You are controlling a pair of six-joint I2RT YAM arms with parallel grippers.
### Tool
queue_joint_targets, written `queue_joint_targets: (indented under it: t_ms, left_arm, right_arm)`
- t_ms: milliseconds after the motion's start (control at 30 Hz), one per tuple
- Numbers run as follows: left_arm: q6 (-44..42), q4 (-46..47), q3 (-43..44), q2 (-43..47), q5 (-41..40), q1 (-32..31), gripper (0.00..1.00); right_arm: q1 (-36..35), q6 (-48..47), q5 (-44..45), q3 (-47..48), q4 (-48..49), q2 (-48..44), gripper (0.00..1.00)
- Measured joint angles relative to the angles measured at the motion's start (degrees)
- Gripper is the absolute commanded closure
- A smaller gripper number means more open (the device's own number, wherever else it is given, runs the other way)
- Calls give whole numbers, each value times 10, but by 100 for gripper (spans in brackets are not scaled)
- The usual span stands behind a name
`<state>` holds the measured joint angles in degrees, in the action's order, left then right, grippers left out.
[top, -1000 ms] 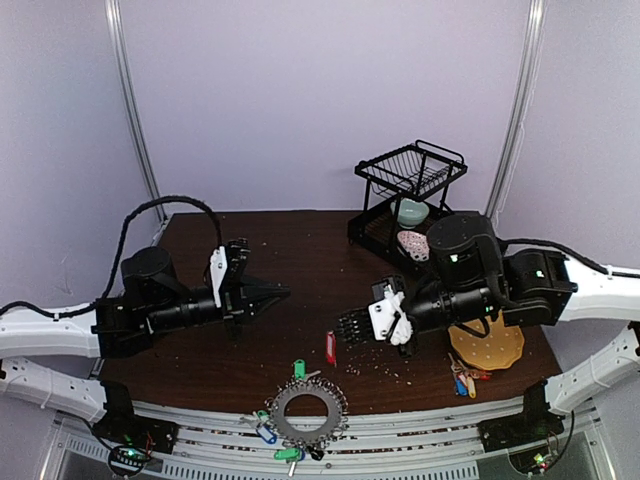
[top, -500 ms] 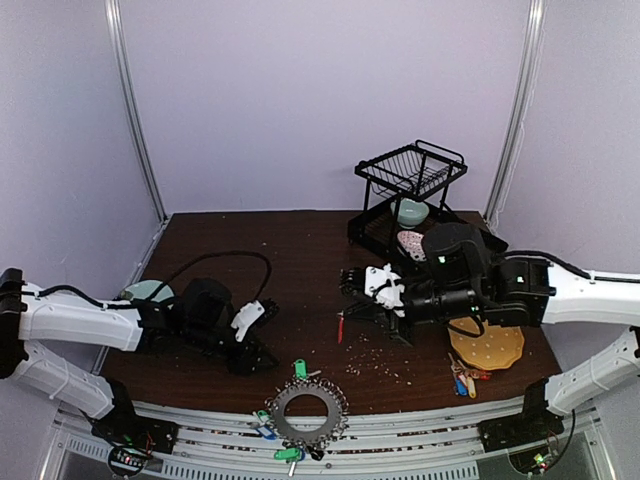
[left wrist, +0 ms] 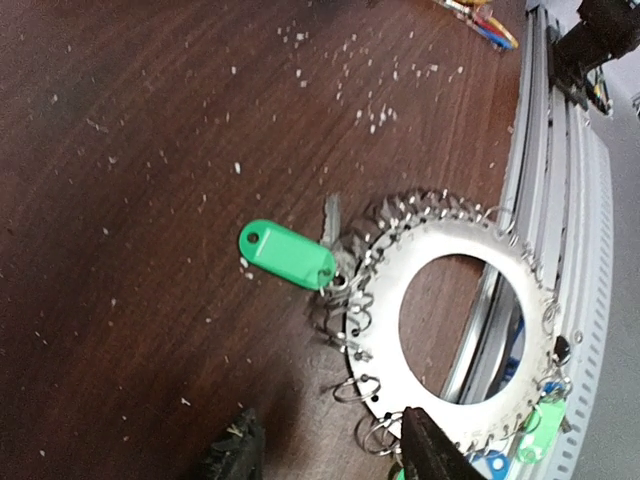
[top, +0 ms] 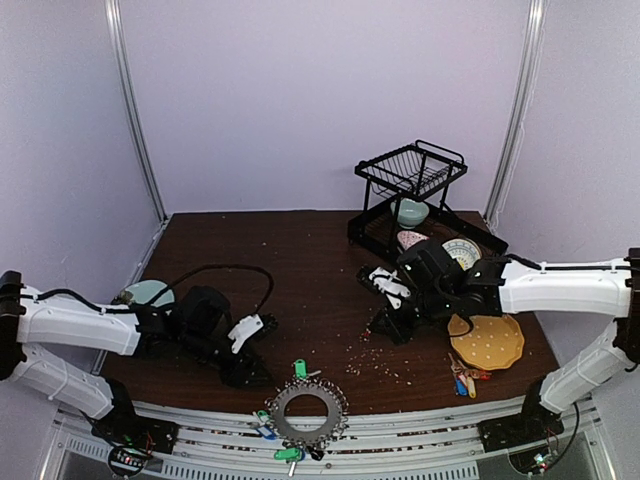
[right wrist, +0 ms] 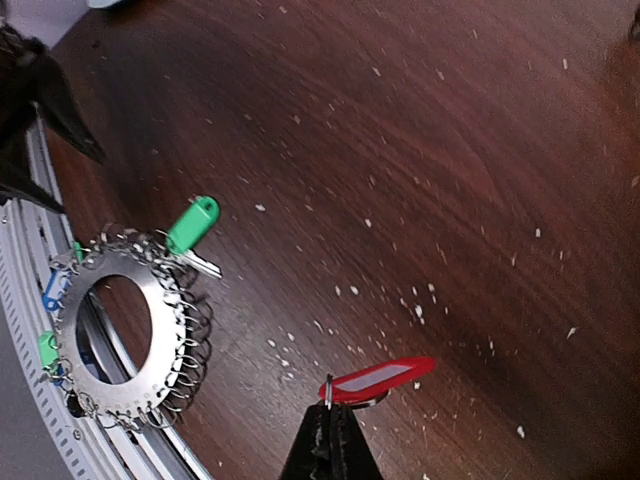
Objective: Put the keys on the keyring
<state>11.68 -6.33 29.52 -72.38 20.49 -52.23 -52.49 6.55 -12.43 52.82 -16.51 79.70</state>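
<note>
Left gripper (left wrist: 330, 455) released, jaws spread, keyring (left wrist: 440, 235) just ahead. Right gripper (right wrist: 330, 425) clenched on red-tagged key (right wrist: 385, 378); keyring lies to its left.

Left pincer (left wrist: 330, 432) low with jaws apart, right pincer (right wrist: 328, 425) pinched on red key (right wrist: 385, 378).

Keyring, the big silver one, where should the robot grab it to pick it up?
Probably pinch the keyring across its flat band from straight above: one finger in the middle hole, one outside the rim. It lies flat on the table, leaving nothing to grab sideways. Stay clear of the green-tagged key.
</note>
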Motion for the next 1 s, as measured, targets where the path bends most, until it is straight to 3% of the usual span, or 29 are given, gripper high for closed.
queue_joint_targets:
  t_ms: [133, 467, 600, 733, 867, 1000]
  left_arm:
    - [-3, 6, 10, 38, -12, 9, 50]
    - [-38, 5, 70, 19, -80, 57, 51]
    - [-48, 5, 70, 29, -97, 73, 51]
    - [-46, 10, 70, 53, -115, 97, 50]
    - [-38, 23, 69, 85, -132, 123, 48]
    - [-25, 33, 64, 128, -158, 147, 46]
  right_arm:
    - [23, 47, -15, -18, -29, 36, 100]
    - [53, 85, -26, -44, -63, 59, 100]
    - [60, 82, -9, -27, -89, 95, 79]
    - [59, 73, 23, 33, -115, 125, 70]
    - [29, 70, 43, 104, -104, 135, 67]
    - [-75, 80, 13, 144, -5, 156, 69]
